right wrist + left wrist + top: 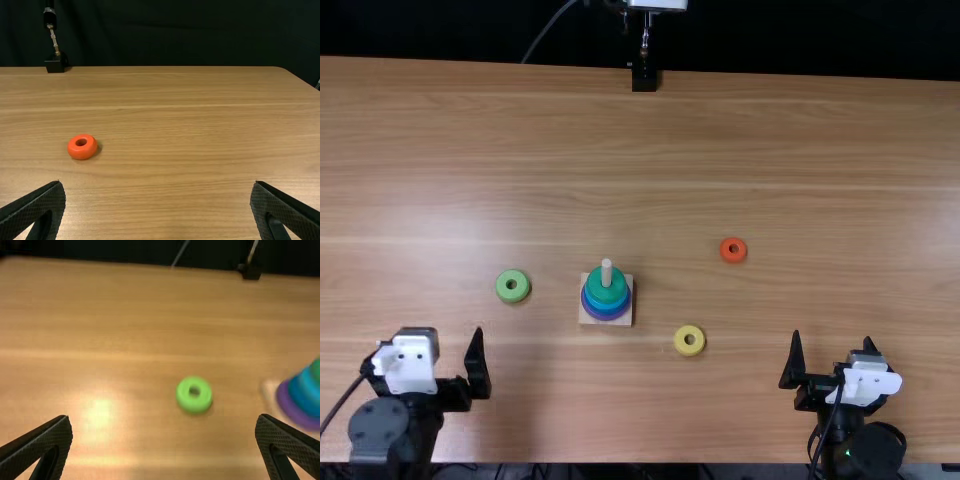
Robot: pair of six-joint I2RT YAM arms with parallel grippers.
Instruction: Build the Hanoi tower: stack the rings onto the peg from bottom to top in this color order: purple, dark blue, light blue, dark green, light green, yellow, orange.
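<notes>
In the top view, the light green ring (513, 286) lies at about two o'clock from the left end effector (163, 417), ahead of it and towards the peg (606, 272); the right end effector (157, 183) is much farther away. Both are spread open with nothing between their fingers. The ring lies flat on the surface (820, 200), its hole upright; being round, it has no long axis to match, so the approach angle looks free. From the ring, the peg stands at three o'clock, on its square base (586, 319).

The dark green ring (607, 294) tops the stack, so light green seems next, and a short carry by the left arm looks the natural choice. The yellow ring (689, 341) is at four o'clock from the peg, the orange ring (733, 250) at two.

In the top view the left end effector's outer finger is hard to make out behind the white housing (411, 362). The left wrist view cuts the stack off at its edge. Purple shows lowest; the blues above it overlap, and where dark blue ends and light blue begins is difficult to tell. The ring's height over the surface is hard to judge too.
</notes>
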